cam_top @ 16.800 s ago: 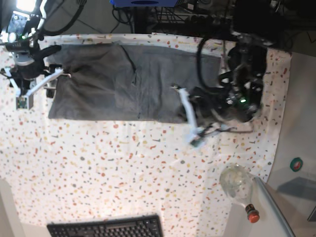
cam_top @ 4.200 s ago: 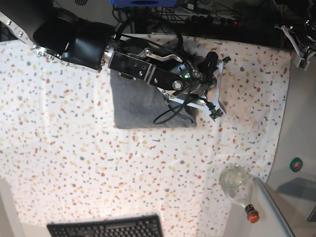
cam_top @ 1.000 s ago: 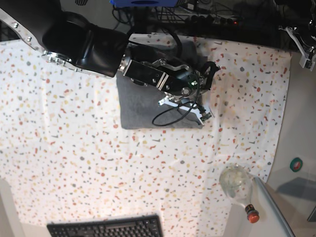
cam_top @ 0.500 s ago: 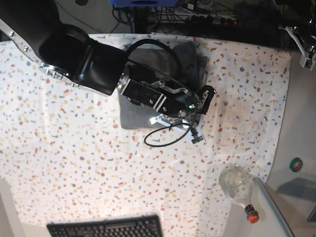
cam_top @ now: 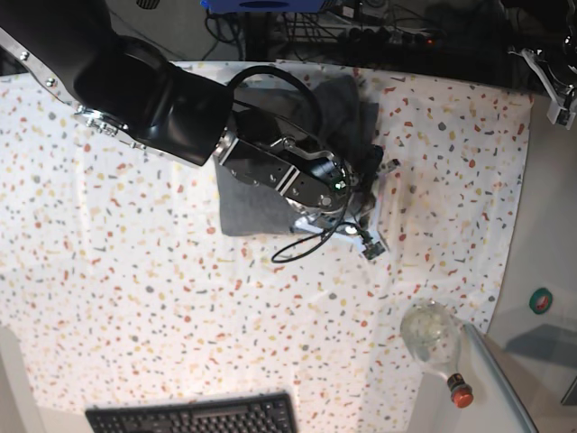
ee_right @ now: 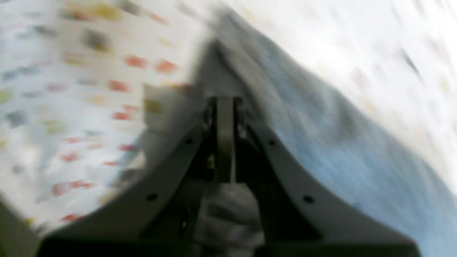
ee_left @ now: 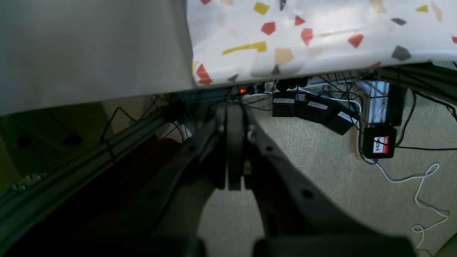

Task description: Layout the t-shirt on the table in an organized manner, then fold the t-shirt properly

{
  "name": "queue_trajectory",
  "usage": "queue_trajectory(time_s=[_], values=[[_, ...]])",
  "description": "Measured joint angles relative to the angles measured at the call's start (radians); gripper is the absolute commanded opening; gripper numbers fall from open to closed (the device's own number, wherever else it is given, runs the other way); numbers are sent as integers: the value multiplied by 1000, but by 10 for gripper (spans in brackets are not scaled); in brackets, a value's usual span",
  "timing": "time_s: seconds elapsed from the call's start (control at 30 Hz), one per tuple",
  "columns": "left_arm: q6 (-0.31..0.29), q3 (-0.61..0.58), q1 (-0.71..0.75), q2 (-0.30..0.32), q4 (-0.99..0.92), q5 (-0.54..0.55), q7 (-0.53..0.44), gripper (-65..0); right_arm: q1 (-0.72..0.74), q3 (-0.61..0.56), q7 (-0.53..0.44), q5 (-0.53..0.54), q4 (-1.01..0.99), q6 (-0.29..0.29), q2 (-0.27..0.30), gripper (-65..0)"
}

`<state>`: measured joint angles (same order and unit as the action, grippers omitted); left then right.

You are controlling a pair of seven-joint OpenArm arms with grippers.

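The heather-grey t-shirt (cam_top: 245, 206) lies folded into a compact block on the speckled table (cam_top: 135, 298), with a rumpled part toward the far edge (cam_top: 347, 99). My right gripper (cam_top: 370, 242) sits at the block's near right corner, its arm lying across the shirt. In the blurred right wrist view its jaws (ee_right: 225, 103) stand together, with grey cloth (ee_right: 321, 128) just ahead and to the right; the blur hides whether cloth is pinched. My left gripper (cam_top: 561, 95) is off the table's far right corner. In its wrist view it (ee_left: 234, 114) is shut and empty under the cloth's edge (ee_left: 321, 32).
A clear bottle with a red cap (cam_top: 435, 341) lies at the front right edge. A black keyboard (cam_top: 194, 417) sits at the front. Cables and power bricks (ee_left: 378, 142) lie on the floor below the left gripper.
My right gripper was already at the folded shirt's near right corner and has shifted slightly right. The left arm has moved from over the shirt to beyond the table's far right corner.
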<state>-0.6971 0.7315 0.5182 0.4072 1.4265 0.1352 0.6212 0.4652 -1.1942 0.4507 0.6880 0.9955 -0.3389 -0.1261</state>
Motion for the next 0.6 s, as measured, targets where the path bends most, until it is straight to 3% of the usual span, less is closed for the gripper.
queue_trajectory(time_s=[0.03,0.1,0.23,0.27,0.37,0.43,0.5,0.6], values=[[0,0,0,0,0,0,0,-650,-10,1,-27,7,1,34,-3,-650],[0,0,0,0,1,3,-1,-650,-27,-3,-21,22,5,35,-7,-650],[0,0,-1,-2,3,5,2,-650,-28,-3,115,12,210,18,50,-650],[0,-1,0,-3,5,8,2,-650,-26,10,162,15,294,-14,74,-650],[0,-2,1,-16,35,8,8,-650,-51,58,264,3,500,-229,147,-650],[12,3,1,-55,108,34,23,-650,-86,93,317,14,592,-313,212,-650],[6,-2,-1,-105,192,126,60,-650,-130,137,323,19,664,-333,295,-650],[-8,-5,-42,-136,272,254,227,-650,-195,271,313,11,719,-342,403,-650]])
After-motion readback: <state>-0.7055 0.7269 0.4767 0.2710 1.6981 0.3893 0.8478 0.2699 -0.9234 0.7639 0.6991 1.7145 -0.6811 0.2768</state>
